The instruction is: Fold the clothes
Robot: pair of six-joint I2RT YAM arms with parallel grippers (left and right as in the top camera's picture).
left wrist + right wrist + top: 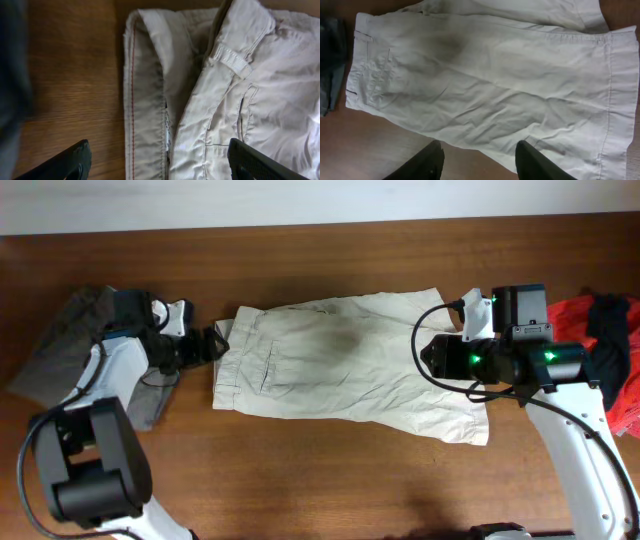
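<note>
Light beige shorts (340,365) lie spread flat across the middle of the table, waistband to the left and leg hems to the right. My left gripper (216,346) hovers at the waistband edge. In the left wrist view it (160,170) stands wide open over the waistband (150,100) and belt loop, holding nothing. My right gripper (428,358) is over the leg end. The right wrist view shows it (480,165) open above the lower edge of the shorts (485,85), with cloth and bare wood between its fingers.
Dark grey shorts (60,345) lie crumpled at the far left, beside the left arm. A heap of red and black garments (610,350) sits at the right table edge. Bare wooden table (330,480) runs along the front.
</note>
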